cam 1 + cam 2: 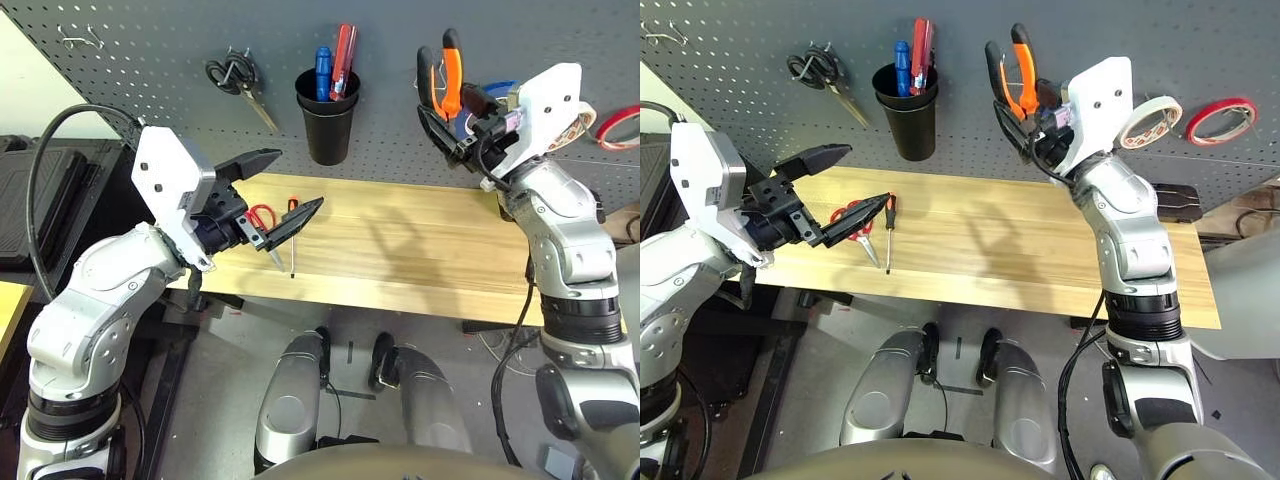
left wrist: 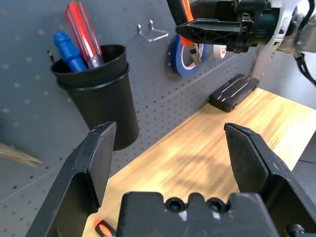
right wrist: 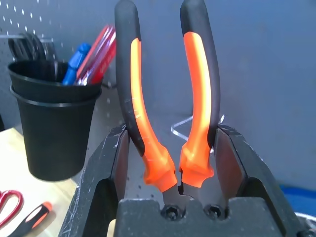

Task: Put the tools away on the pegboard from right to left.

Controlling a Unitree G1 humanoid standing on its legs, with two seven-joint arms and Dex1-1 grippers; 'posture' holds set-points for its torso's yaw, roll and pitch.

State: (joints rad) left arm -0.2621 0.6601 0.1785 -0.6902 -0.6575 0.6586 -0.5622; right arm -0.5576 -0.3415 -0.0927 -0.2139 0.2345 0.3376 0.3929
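Two screwdrivers [image 1: 333, 68] fill the cup holder [image 1: 327, 122] beside pliers [image 1: 444, 75]

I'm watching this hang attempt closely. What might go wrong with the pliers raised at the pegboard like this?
The right gripper clamps the pliers low on their handles, so they may pivot or slip. The wire hook behind is small and easy to miss. The blue tape roll hangs nearby and might get knocked.
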